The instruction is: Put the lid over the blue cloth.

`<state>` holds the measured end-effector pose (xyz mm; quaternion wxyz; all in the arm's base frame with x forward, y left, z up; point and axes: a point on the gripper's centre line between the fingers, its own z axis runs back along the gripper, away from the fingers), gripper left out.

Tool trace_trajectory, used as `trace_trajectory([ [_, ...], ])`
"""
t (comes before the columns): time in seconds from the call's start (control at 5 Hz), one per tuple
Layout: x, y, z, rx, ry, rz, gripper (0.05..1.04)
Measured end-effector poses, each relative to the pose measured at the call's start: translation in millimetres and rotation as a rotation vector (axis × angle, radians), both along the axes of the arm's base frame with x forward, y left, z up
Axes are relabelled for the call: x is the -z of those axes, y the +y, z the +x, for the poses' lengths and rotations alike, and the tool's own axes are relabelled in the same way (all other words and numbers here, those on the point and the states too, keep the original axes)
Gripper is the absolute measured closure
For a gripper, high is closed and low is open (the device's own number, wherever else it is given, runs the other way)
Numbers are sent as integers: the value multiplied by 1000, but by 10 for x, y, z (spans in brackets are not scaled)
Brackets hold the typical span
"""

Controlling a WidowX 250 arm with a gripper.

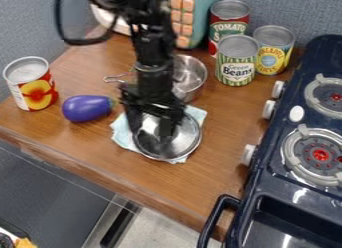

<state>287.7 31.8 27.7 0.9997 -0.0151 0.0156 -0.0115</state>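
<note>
The shiny lid lies on the blue cloth, under the tool. The tool is open. The metal pot, purple eggplant and cans are near.

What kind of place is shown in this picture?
It looks like a toy kitchen set up for a robot: a stove with burners, food cans such as the green beans can, and a metal pot.

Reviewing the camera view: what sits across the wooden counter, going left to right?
Red-and-white fruit can, purple eggplant, silver metal lid over light blue cloth, green-striped metal can, yellow-labelled metal can.
</note>
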Motion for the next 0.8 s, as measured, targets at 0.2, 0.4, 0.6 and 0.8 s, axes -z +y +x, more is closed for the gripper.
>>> trace_trajectory([
  [0.2,-288,23,-11,-11,-70,18,80],
  [0.4,-458,75,-11,-36,-118,43,84],
  [0.6,-461,80,-36,-46,-97,46,84],
  [0.8,-402,85,15,-65,-15,36,84],
])
